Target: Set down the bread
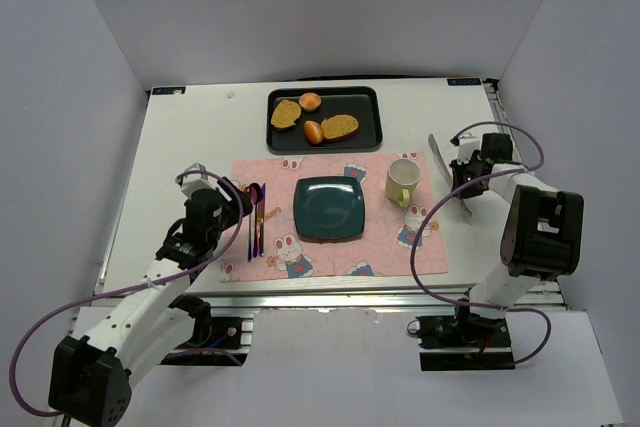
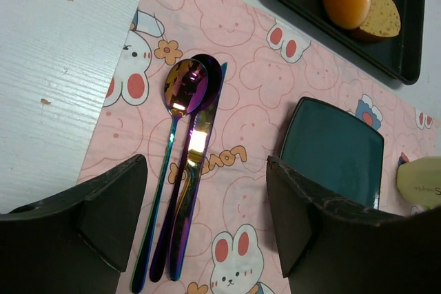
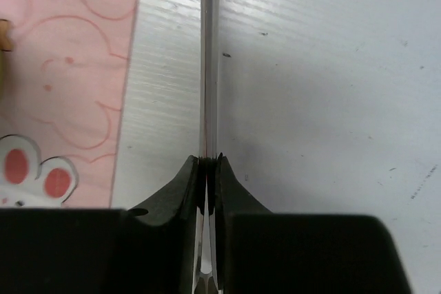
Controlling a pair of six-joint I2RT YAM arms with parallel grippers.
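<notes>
The bread [image 1: 285, 113], a roundish golden slice, lies at the left of the black tray [image 1: 372, 97] at the back of the table; neither wrist view shows it. The dark teal square plate [image 1: 329, 209] sits on the pink placemat, also in the left wrist view [image 2: 337, 149]. My left gripper [image 1: 243, 202] is open and empty over the placemat's left part, above the cutlery [image 2: 186, 170]. My right gripper [image 1: 456, 179] is shut on a thin metal utensil [image 1: 438, 153], seen edge-on in the right wrist view [image 3: 209, 67], over bare table right of the placemat.
The tray also holds a longer oval toast [image 1: 340, 127] and two orange rolls [image 1: 310, 101]. A cream mug [image 1: 402, 181] stands right of the plate. Spoons and a knife [image 1: 256, 219] lie left of the plate. White walls enclose the table.
</notes>
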